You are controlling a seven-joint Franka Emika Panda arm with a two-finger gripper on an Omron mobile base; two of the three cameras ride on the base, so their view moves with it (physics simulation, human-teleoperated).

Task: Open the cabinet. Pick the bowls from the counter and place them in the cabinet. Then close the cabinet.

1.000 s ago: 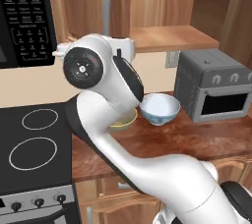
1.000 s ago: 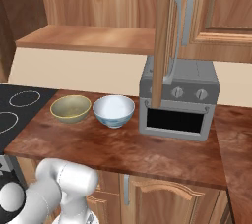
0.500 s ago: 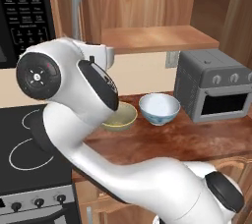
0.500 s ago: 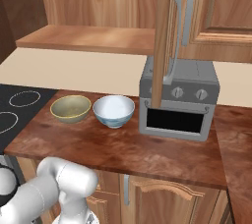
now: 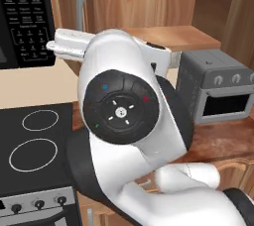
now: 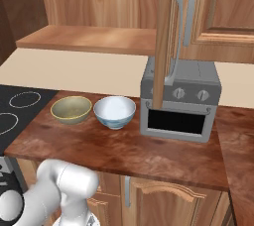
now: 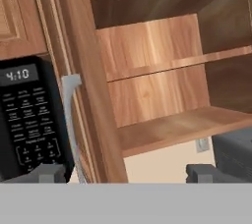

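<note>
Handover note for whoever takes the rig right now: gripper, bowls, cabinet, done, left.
Gripper: open, holding nothing, facing the cabinet's shelves.
Cabinet: both doors swung open, shelves bare.
Olive bowl and white bowl: side by side on the counter, between the stovetop and the toaster oven.
Done: cabinet opened.
Left: put both bowls in the cabinet, then shut it.

Bowls [image 6: 94, 111] (left view) behind arm
</note>
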